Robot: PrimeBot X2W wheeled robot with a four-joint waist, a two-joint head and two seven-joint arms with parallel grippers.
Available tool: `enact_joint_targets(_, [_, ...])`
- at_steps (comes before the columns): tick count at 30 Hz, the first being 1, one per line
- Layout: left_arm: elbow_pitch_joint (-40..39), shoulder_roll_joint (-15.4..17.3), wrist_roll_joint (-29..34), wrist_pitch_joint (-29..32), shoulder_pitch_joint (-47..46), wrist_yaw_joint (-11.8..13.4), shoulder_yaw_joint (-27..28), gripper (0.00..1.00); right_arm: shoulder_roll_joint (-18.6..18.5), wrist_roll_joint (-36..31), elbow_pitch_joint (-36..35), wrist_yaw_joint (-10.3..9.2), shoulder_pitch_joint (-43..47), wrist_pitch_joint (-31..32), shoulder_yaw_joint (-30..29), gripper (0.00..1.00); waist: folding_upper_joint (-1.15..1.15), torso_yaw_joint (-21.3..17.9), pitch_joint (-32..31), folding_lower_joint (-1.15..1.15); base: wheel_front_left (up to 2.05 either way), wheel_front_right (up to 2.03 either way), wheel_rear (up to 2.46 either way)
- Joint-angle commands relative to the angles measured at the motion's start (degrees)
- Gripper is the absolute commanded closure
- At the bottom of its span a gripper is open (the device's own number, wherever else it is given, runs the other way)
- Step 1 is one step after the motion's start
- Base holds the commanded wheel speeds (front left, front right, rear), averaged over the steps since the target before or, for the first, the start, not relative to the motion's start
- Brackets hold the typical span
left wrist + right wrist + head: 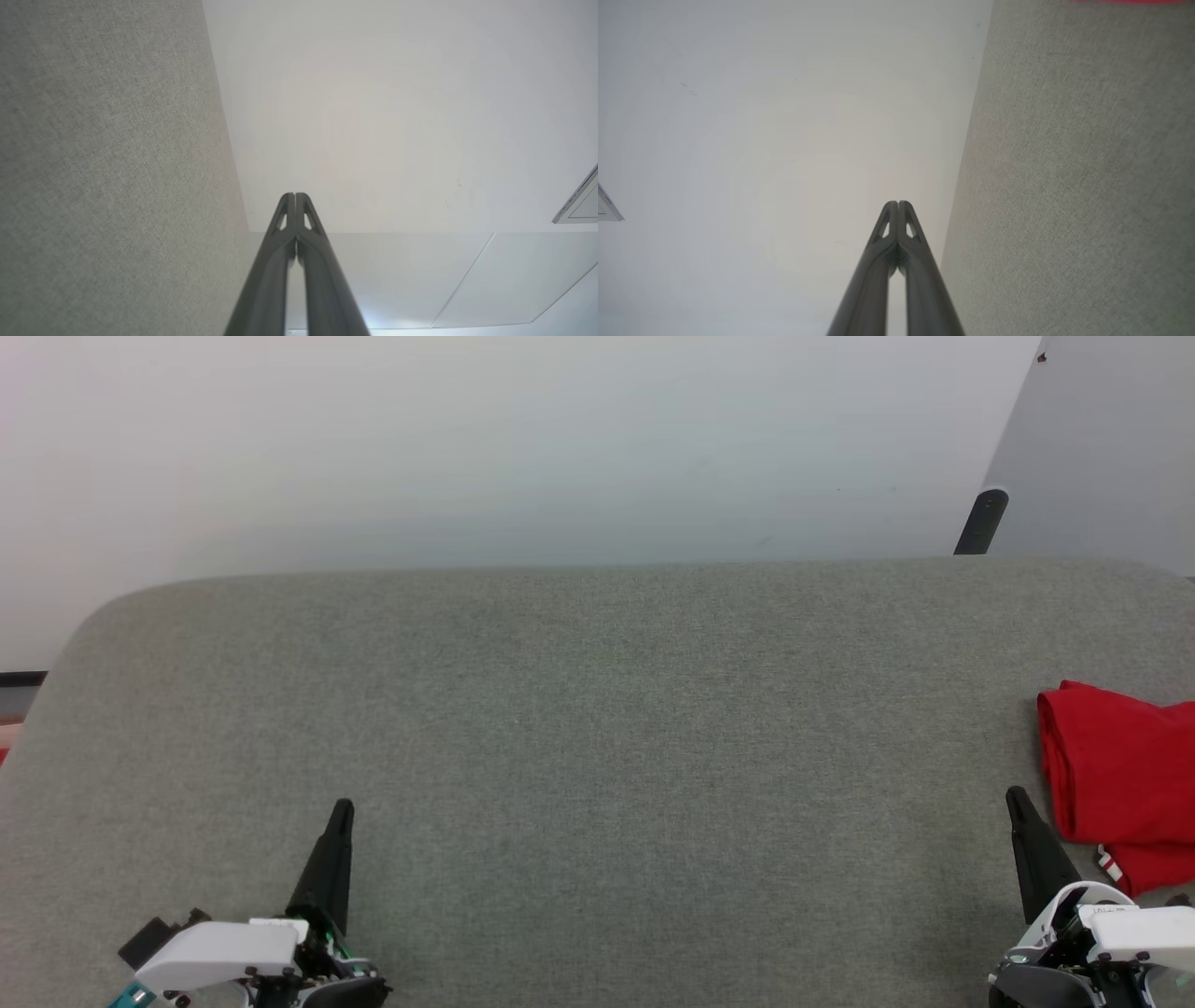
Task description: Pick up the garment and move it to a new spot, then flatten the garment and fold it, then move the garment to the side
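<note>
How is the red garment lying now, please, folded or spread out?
Folded: the garment is a compact, layered bundle at the grey surface's right edge.

From the head we look forward and down across the grey fabric surface point(597, 756) to the white wall point(467, 448). Both wrist cameras, rolled sideways close above it, face that wall; head and right wrist share the garment point(1120, 775).

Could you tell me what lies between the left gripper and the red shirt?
Head view: bare grey fabric surface, then the right gripper beside the red shirt.
</note>
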Motion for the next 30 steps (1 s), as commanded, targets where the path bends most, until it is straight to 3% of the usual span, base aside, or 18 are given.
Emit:
enact_joint_targets(1, [0.04,0.01,-0.19,0.09,-0.58,-0.32,0.14,1.0,0.17,0.26,-0.01,0.02,-0.17,0.03,0.09,1.0,0.0,0.0,0.0,0.0,0.0,0.0,0.0])
enact_joint_targets(30, [0.04,0.01,-0.2,0.08,-0.58,-0.32,0.14,1.0,0.17,0.27,-0.02,0.02,-0.16,0.03,0.1,1.0,0.0,0.0,0.0,0.0,0.0,0.0,0.0])
